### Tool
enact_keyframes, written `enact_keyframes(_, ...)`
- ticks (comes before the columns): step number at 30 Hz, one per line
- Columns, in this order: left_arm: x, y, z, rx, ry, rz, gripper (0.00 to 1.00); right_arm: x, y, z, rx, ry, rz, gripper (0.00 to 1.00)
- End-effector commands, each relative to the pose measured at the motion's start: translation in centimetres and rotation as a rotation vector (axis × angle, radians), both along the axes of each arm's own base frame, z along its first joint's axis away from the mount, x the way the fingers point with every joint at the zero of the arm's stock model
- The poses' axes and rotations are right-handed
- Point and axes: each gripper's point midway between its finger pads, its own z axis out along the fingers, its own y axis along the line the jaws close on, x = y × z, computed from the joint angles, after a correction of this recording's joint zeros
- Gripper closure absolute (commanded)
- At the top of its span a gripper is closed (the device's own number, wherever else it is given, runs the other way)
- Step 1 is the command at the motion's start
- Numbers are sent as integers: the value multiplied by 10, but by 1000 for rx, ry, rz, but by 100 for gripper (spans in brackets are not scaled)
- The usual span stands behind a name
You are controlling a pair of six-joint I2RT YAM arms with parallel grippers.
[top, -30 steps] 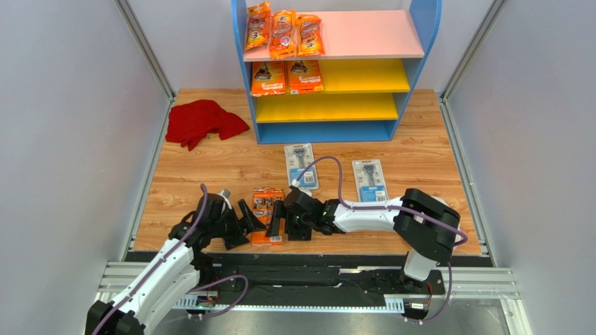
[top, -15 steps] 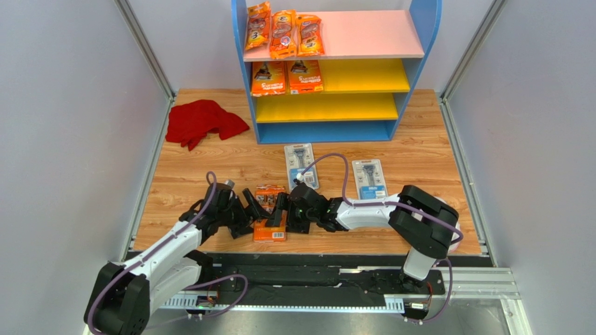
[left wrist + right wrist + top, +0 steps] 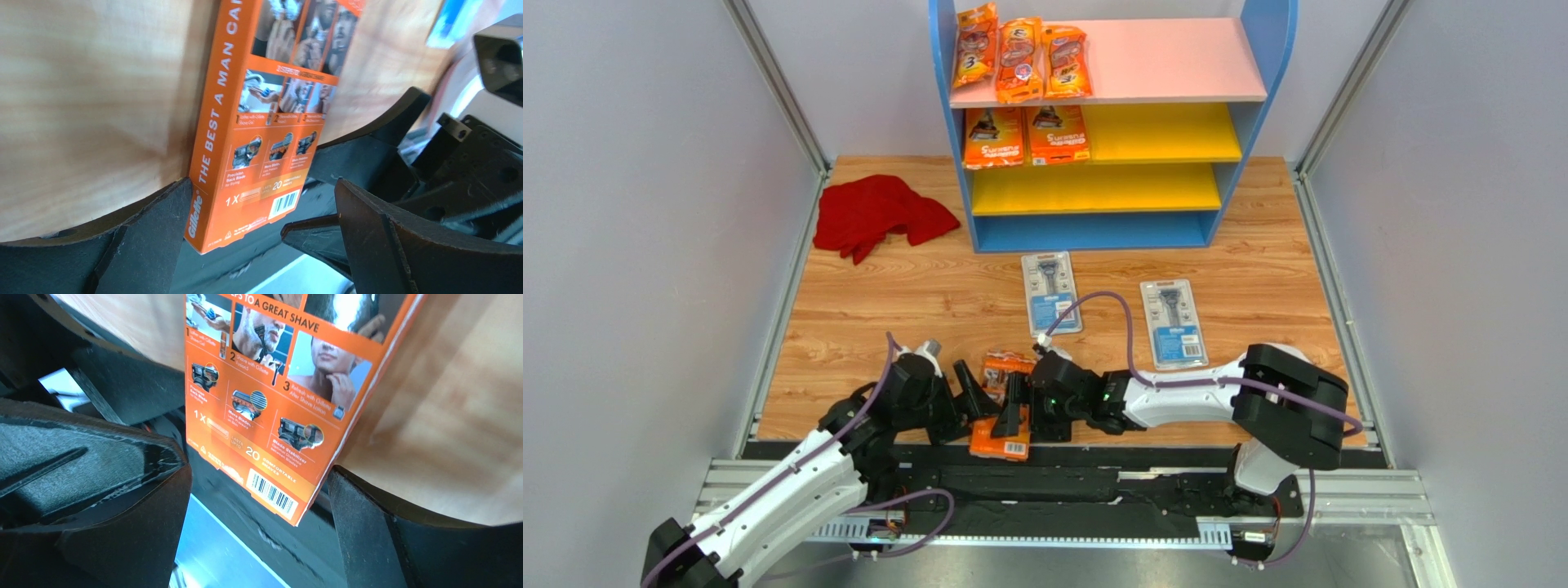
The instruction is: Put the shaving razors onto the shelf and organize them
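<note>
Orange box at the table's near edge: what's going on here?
Both arms are at the orange razor box, which lies flat with its end overhanging the near edge of the table. The left gripper and right gripper flank it, jaws open, neither clamped on it. Three orange bags and two orange cards already sit on the shelf; two blister cards lie on the table, not yet shelved.
</note>
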Motion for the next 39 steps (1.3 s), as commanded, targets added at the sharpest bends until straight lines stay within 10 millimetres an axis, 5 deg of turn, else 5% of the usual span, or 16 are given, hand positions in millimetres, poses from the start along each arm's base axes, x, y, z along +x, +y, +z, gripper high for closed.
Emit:
enact_keyframes(1, -35, -18, -2, -57, 110, -92, 6, -5, 14, 21, 89, 9, -62, 16)
enact_keyframes(10, -55, -23, -14, -23, 144, -126, 6, -16, -21, -12, 122, 93, -189, 16)
enact_keyframes(14, -53, -25, -13, -34, 133, -124, 6, -6, -19, -4, 251, 38, -232, 17)
enact_keyframes(17, -51, -26, -13, -33, 129, -123, 6, -6, -6, 2, 326, 39, -211, 29)
enact_keyframes(21, -52, -26, -12, -33, 128, -128, 6, -16, 10, 10, 432, 105, -169, 64)
enact_keyframes(24, -51, -26, -11, -32, 122, -129, 6, -21, 10, 6, 473, 142, -174, 78)
enact_keyframes(34, -34, -22, 26, 0, -5, -115, 4, -22, -7, 24, 439, 68, -161, 88)
enact_keyframes(35, -32, -21, 28, 3, -17, -115, 4, -24, -16, 9, 344, 68, -159, 88)
enact_keyframes(36, -30, -21, 31, 12, -29, -117, 3, -24, -16, 30, 367, 37, -148, 89)
enact_keyframes(38, -26, -24, 41, 0, -61, -122, 2, -18, -29, 27, 275, -31, -151, 89)
enact_keyframes(39, -24, -26, 44, -10, -86, -132, 2, -17, -34, 44, 302, -58, -153, 90)
